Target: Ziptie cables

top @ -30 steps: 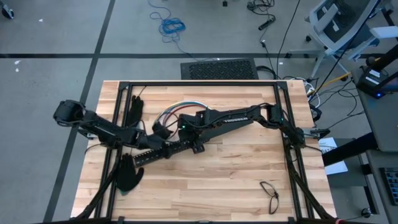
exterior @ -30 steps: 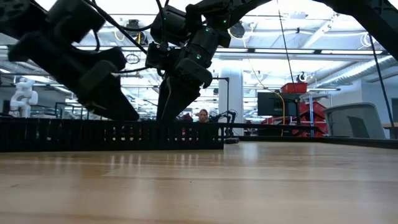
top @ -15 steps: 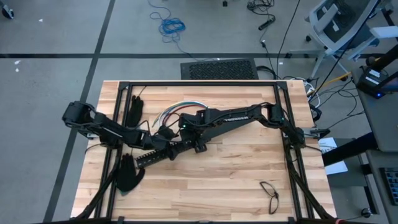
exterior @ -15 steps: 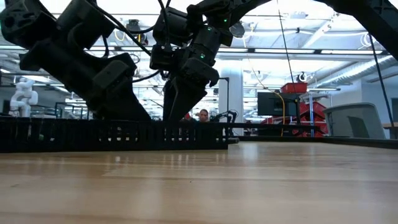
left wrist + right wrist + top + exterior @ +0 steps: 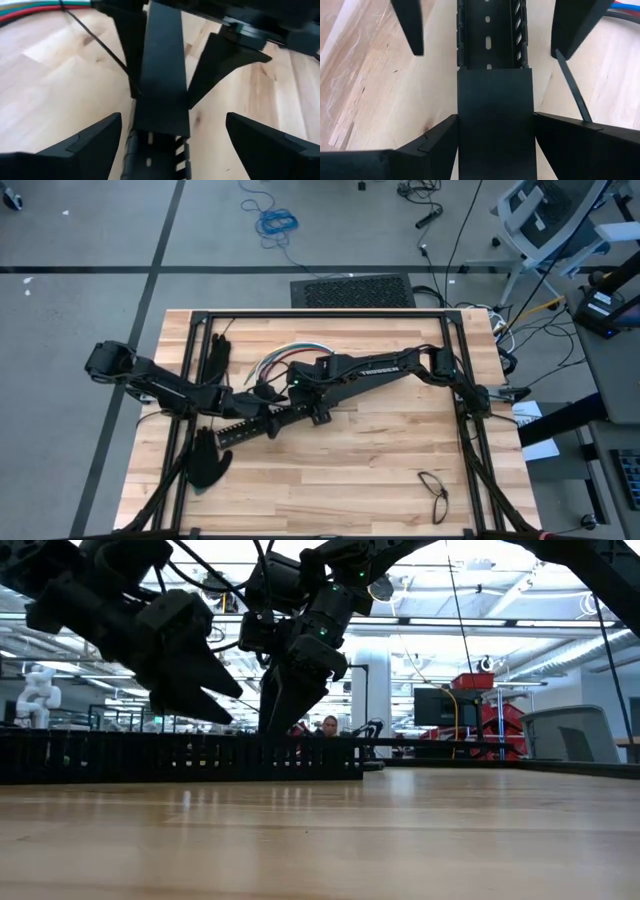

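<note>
I see the left arm (image 5: 165, 387) swung back out toward the bench's left edge after edging inward half a second ago. Left gripper (image 5: 215, 690) now rides higher over the slotted bar (image 5: 180, 757) (low view), its fingers tilted, tips lifted.
</note>
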Controlling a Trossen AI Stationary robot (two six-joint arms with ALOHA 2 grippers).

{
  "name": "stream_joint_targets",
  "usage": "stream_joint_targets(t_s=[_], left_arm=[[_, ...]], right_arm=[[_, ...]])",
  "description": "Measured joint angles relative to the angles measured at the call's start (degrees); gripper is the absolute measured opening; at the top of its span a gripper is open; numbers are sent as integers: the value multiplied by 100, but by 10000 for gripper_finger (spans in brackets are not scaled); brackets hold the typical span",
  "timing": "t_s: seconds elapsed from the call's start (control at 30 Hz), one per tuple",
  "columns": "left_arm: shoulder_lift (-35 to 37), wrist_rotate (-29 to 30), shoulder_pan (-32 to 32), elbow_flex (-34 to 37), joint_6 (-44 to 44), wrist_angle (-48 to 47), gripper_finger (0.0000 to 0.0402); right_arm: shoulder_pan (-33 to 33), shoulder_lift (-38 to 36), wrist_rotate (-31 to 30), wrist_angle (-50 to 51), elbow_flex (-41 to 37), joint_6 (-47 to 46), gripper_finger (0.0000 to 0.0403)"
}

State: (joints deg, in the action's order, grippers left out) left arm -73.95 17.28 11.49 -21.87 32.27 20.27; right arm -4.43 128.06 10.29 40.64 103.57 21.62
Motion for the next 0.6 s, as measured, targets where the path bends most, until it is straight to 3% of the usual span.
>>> stream_joint_targets(t_s=[0.6], left_arm=[[-315, 400, 521, 2, 495, -12, 354]], right_arm=[[0, 21, 290, -200, -7, 232, 238]])
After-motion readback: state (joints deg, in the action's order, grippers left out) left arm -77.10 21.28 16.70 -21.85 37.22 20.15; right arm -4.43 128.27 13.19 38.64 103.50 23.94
